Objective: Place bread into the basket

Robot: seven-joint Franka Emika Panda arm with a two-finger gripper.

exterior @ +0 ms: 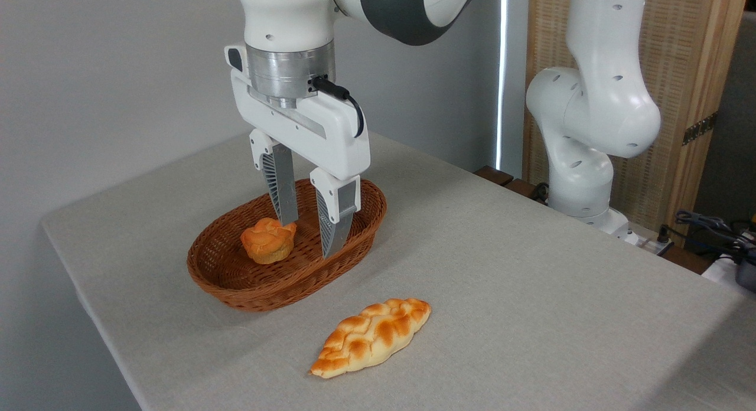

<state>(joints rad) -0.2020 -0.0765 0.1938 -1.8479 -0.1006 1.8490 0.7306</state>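
The bread (371, 338), a long braided loaf with a golden-orange crust, lies on the grey tablecloth near the front edge, right of and in front of the basket. The basket (236, 281), a shallow oval of reddish-brown wicker, sits to the left of the table's middle. My gripper (309, 240) hangs over the basket's right half, pointing down, open, with nothing between its fingers. The bread lies apart from the gripper, well below it in the picture.
A small round orange muffin-shaped bun (269, 240) rests inside the basket, just left of the gripper finger on the picture's left. The arm's white base (582, 157) stands at the table's back right. Cables (709, 228) lie at the far right.
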